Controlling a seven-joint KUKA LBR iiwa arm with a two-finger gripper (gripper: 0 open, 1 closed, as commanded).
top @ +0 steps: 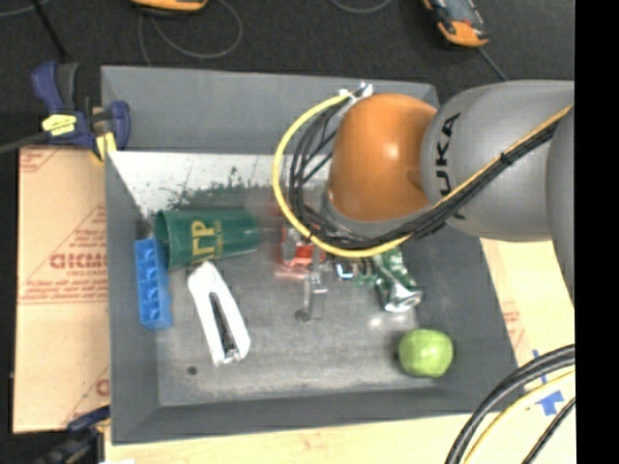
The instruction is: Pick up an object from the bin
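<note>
1. Closest to the lens is the arm's orange domed cover (377, 158), reaching in from the right over the far middle of the grey metal bin (271, 367).
2. Below it the gripper (308, 307) hangs over bare floor at mid-bin. You cannot tell from this view whether the pincer is apart or together, and nothing shows clamped in it.
3. Judged from that, you are at the approach step: no thing is picked yet.
4. Nearest candidates: a small red item (295, 249) just on the far side of the gripper and partly under the wrist, a crushed green and silver metal can (395, 283) near on the right, and a white plastic stapler-shaped tool (218, 312) near on the left.
5. Your next move calls for shifting sideways over 1 of these and then descending; dropping straight down would likely meet only floor.
6. Count: 1 red item, 1 can, 1 white tool, 1 dark green plastic cup (208, 235) lying on its side at far left, 1 blue studded plastic brick (151, 283) by the left wall, 1 round green apple (426, 353) at near right. That makes 6 things, well spread, no heap.
</note>
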